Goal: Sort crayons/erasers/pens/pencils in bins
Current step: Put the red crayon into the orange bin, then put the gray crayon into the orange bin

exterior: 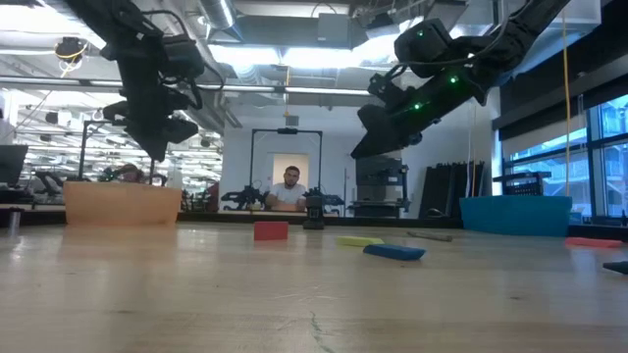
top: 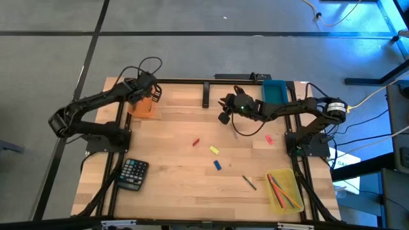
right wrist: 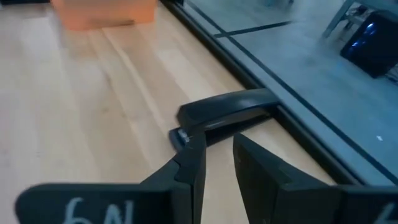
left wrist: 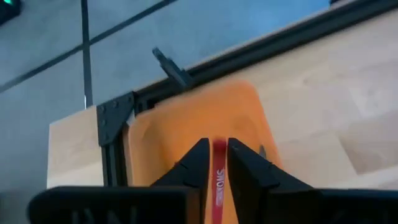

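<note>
Left hand (left wrist: 215, 163) above the orange bin (left wrist: 166, 138), fingers clamped on a red crayon (left wrist: 219, 171). Right hand (right wrist: 217, 158) empty, fingers slightly apart, hanging near the black bar (right wrist: 227, 115). Done: pens in yellow bin (top: 282, 190). Left on tabletop (top: 172, 147): red, yellow (top: 214, 150), blue (top: 218, 165), pink (top: 269, 138) erasers, two pencils (top: 249, 183). Teal bin (top: 275, 90) contents unclear.
</note>
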